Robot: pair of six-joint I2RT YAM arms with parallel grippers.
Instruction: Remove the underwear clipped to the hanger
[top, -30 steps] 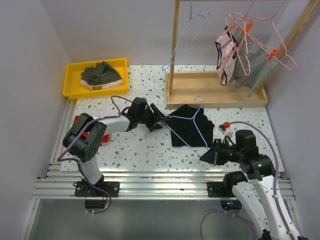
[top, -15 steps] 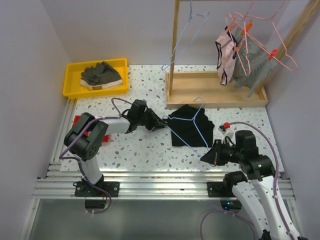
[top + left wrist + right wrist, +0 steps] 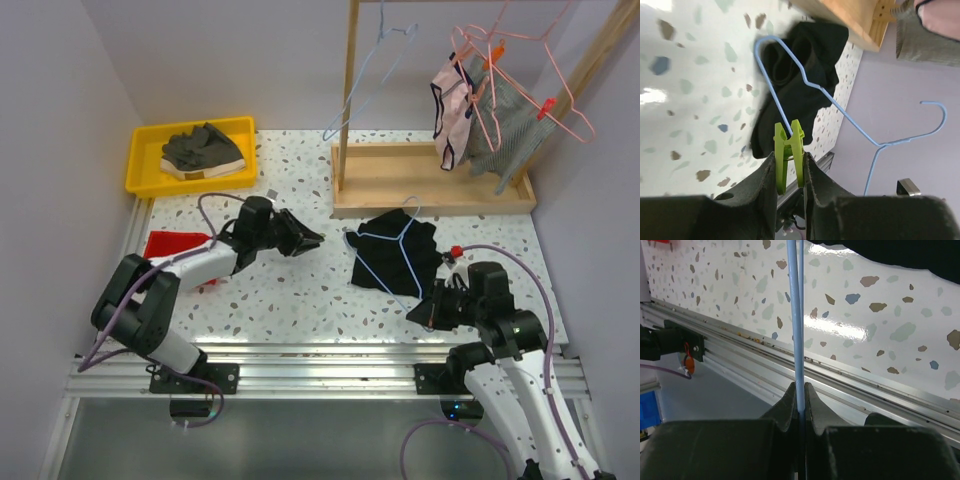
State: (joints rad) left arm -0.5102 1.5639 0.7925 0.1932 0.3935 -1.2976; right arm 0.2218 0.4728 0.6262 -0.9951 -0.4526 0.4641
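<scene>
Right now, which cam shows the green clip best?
Left wrist: the green clip sits centre frame, pinched in the left hand, both prongs clear. Top external shows only that hand; the clip is too small to make out. Right wrist shows none of it, just the blue hanger wire in the right hand.

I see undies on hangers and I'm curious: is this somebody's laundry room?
Probably a robot practice bench set up like a laundry corner. A left arm and right arm are bolted to a metal rail beside a speckled table, which holds a wooden rack of hangers and a yellow tray of clothes.
</scene>
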